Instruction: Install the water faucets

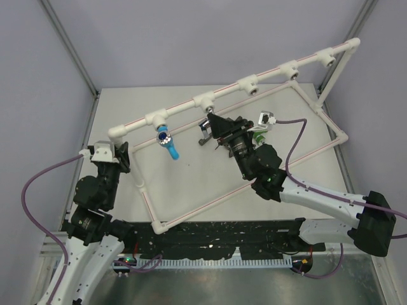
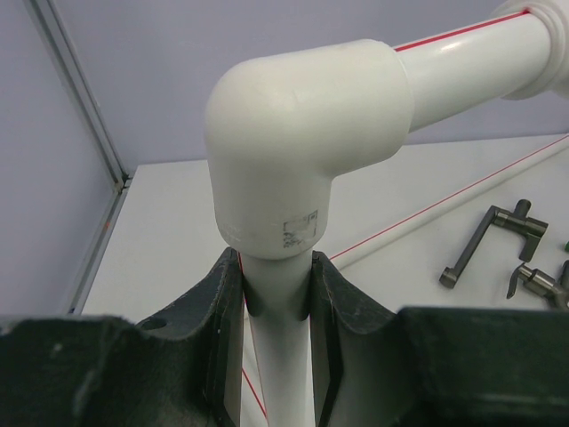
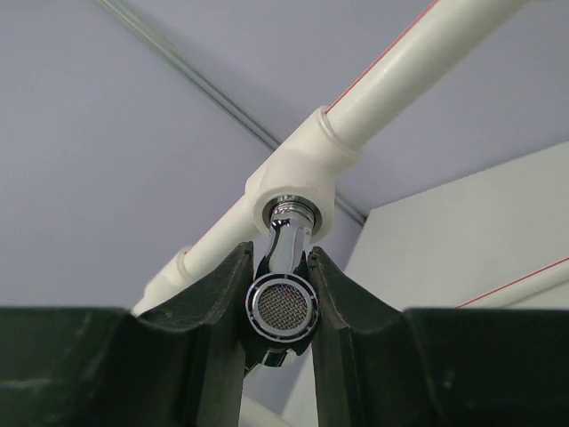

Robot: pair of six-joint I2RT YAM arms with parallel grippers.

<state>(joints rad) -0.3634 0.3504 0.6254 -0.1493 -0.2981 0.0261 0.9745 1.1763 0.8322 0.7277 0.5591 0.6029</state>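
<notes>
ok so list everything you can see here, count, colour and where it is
pipe frame: 1, white with red stripes, on the table
chrome faucet: 1, shiny, at a tee socket on the frame's top rail
blue faucet: 1, blue, hanging from the leftmost tee socket
dark faucets: 2, brown-grey, lying on the table
green faucet: 1, green, on the table, mostly hidden by the right arm
table: 1, light grey
left arm: 1, black and white, jaws shut on the frame's upright below the corner elbow
right arm: 1, black and white, jaws shut on the chrome faucet
</notes>
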